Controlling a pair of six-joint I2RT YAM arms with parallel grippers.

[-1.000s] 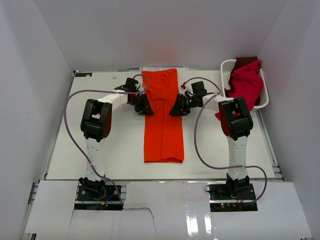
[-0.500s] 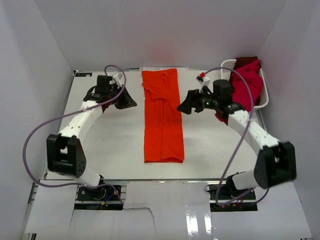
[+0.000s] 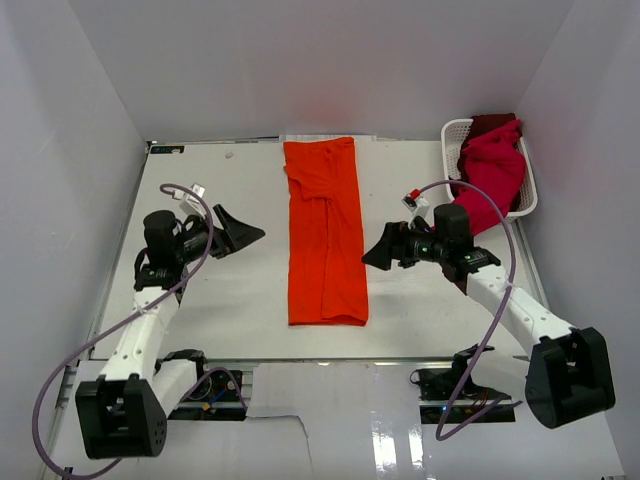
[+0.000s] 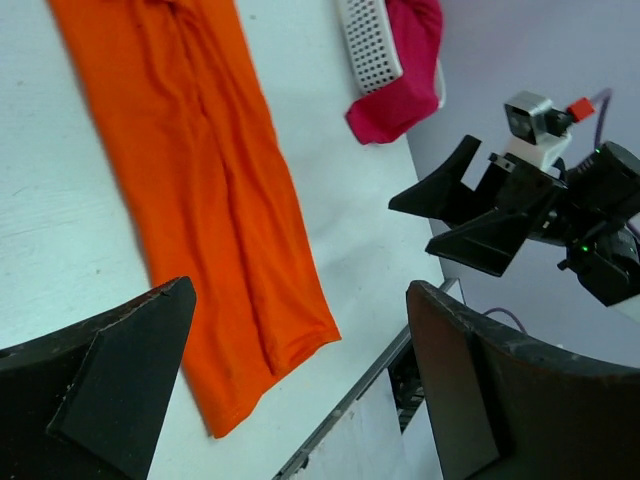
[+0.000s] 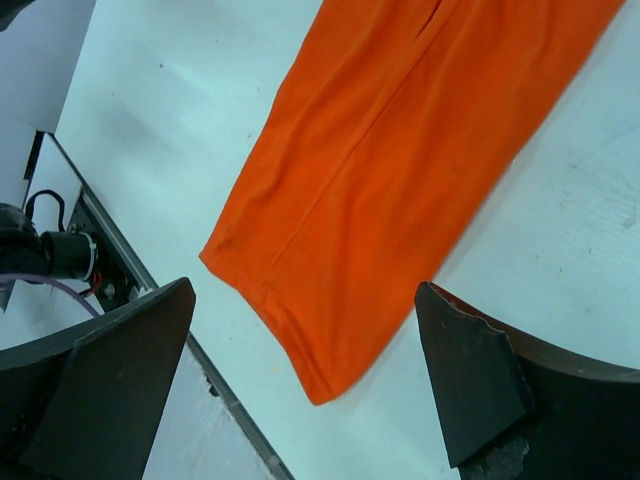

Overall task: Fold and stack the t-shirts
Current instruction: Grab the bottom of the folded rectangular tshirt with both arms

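A bright orange t-shirt (image 3: 325, 232) lies flat mid-table, folded into a long narrow strip running from far to near. It also shows in the left wrist view (image 4: 200, 200) and the right wrist view (image 5: 400, 170). My left gripper (image 3: 243, 232) hovers open to its left, apart from the cloth, with nothing between the fingers (image 4: 300, 300). To the strip's right my right gripper (image 3: 378, 250) is open and empty too (image 5: 305, 295). Crimson-magenta t-shirts (image 3: 492, 168) are heaped in the white basket (image 3: 452, 130), with a dark red one (image 3: 490, 122) behind them.
The basket stands at the table's far right corner, with crimson cloth hanging over its near side (image 4: 400, 95). White walls close in the table on three sides. A metal rail (image 3: 320, 358) marks the near edge. Purple cables loop around both arms.
Both grippers have left the orange shirt's far half, swung outward and drawn back toward the near side, and both now stand wide open. The shirt has stayed in place.
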